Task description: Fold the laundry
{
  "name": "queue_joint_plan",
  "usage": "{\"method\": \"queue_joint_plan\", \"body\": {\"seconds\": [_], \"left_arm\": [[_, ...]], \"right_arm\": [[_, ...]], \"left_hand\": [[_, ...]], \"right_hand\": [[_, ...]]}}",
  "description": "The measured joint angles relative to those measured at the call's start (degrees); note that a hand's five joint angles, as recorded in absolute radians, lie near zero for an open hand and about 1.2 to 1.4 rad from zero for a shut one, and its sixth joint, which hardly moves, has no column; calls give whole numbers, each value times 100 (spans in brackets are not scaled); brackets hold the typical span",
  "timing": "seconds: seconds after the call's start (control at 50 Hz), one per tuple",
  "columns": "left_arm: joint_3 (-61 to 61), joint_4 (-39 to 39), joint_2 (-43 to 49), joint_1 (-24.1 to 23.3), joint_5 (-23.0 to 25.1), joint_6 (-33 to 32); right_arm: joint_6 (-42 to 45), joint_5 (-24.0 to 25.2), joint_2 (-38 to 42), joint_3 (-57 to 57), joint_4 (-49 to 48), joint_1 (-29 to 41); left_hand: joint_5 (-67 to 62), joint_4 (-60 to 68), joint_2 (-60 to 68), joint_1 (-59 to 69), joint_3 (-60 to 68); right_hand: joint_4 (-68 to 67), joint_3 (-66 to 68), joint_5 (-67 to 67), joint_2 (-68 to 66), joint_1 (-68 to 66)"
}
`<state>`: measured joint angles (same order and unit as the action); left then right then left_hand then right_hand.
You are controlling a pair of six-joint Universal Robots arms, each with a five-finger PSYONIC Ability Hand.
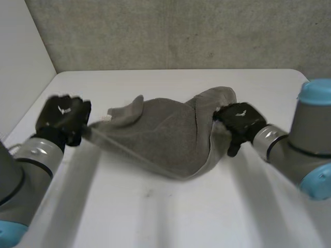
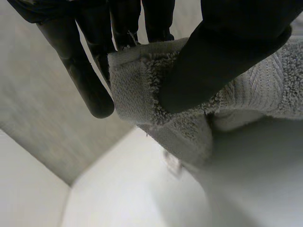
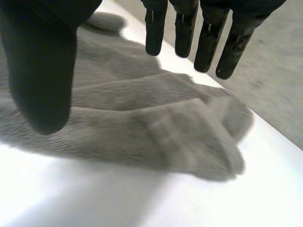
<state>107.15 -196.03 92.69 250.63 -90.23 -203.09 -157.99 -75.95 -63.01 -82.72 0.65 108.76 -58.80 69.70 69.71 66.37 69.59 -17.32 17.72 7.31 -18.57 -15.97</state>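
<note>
A grey towel (image 1: 160,134) lies crumpled across the middle of the white table (image 1: 181,217). Its left corner is lifted and stretched toward my left hand (image 1: 62,118). In the left wrist view the thumb (image 2: 222,52) presses the towel's hemmed edge (image 2: 137,90) against the fingers, so that hand is shut on the corner. My right hand (image 1: 240,121) sits at the towel's bunched right edge. In the right wrist view its fingers (image 3: 208,42) are straight and spread away from the thumb, just above the towel (image 3: 142,123), with nothing held.
A grey concrete wall (image 1: 181,31) runs behind the table's far edge. A white side wall (image 1: 20,57) stands at the left. Bare tabletop lies in front of the towel, between the two arms.
</note>
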Motion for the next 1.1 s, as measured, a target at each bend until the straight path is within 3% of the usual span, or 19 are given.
{"method": "queue_joint_plan", "body": {"seconds": [0.2,0.38,0.54,0.86,0.96,1.1], "left_arm": [[-410,609,-932,-165,21,347],[-180,842,-1200,-167,23,414],[82,867,-1358,-164,15,420],[351,862,-1500,-168,20,419],[402,857,-1486,-165,25,419],[415,846,-1461,-129,35,419]], "right_arm": [[-168,688,-42,548,438,-699],[1228,1337,608,1262,299,-790],[1850,1442,1442,1955,-110,-642],[2081,1443,3179,3560,-477,-411],[2117,1442,3550,3978,-446,-396],[2120,1456,3739,4181,-434,-396]], "left_hand": [[0,2,2,0,3],[0,3,2,0,4],[0,3,3,0,5],[0,3,3,1,5],[0,3,3,1,5],[0,3,3,1,5]], "right_hand": [[32,-85,-36,78,41],[-247,223,281,-60,-78],[-503,442,488,-273,-308],[-1427,1404,1299,-1296,-1087],[-2037,2035,1864,-1944,-1655],[-3970,3925,3722,-3902,-3231]]}}
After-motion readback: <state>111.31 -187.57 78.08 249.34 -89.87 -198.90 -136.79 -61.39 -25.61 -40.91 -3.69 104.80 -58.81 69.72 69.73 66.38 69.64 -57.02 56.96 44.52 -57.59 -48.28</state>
